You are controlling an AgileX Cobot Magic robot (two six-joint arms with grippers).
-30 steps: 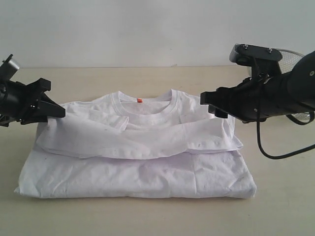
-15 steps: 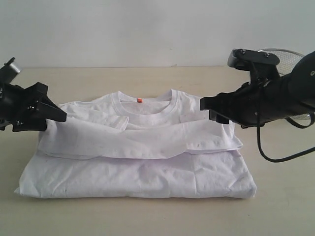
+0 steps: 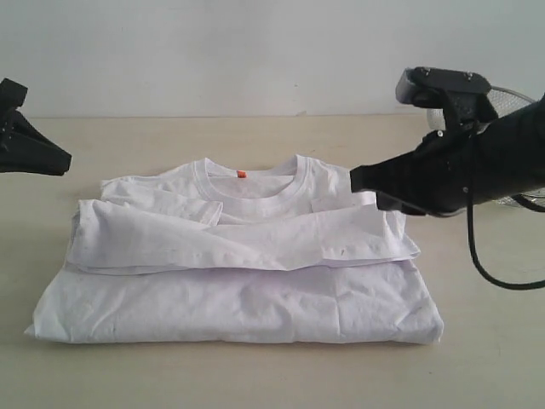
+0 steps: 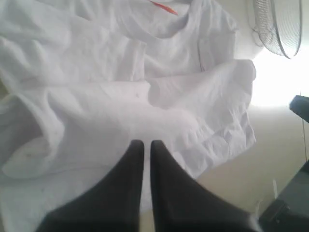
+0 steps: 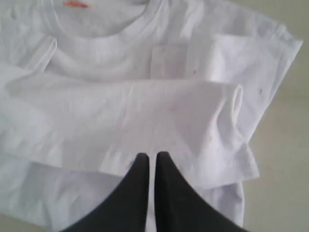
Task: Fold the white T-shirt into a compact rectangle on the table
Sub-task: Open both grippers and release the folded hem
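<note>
both jaws close empty as left gripper (image 3: 38, 155) retreats to the frame's left edge, right gripper (image 3: 359, 181) hovers at right; white t-shirt (image 3: 238, 285) sleeves lie folded, halving likely next.

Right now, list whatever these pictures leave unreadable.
Left tool: exterior view, cut off by the left edge.
White T-shirt chest: every view, covered by its folded lower body.
Orange neck tag: any lettering too small.
Wire basket: exterior view, mostly behind the right arm.

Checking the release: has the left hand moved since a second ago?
Yes. The left hand has pulled back leftward, away from the white T-shirt edge, farther from the orange neck tag, which stayed put.
</note>
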